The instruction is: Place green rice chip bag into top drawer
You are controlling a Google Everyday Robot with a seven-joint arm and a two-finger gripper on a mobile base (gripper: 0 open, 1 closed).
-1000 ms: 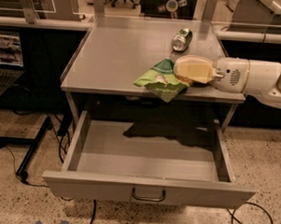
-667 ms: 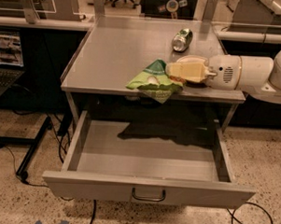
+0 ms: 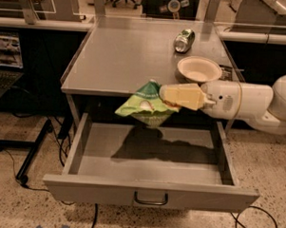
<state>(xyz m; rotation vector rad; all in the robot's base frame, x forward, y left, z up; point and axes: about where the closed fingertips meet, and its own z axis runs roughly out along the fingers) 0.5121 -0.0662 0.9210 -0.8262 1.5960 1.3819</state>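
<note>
Status: holding green rice chip bag [image 3: 143, 104] clamped in gripper [image 3: 165, 95], in the air just forward of table [image 3: 126, 58] edge and above open top drawer [image 3: 82, 191]. Pickup appearing complete. Remaining, by judgement: lowering bag into drawer, releasing, retracting.

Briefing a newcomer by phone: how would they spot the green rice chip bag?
Find the grey table with the top drawer open beneath. At its front edge, over the drawer, the claw from the right is shut on the green rice chip bag. It alone is crinkly light green, unlike the bowl and can behind.
</note>
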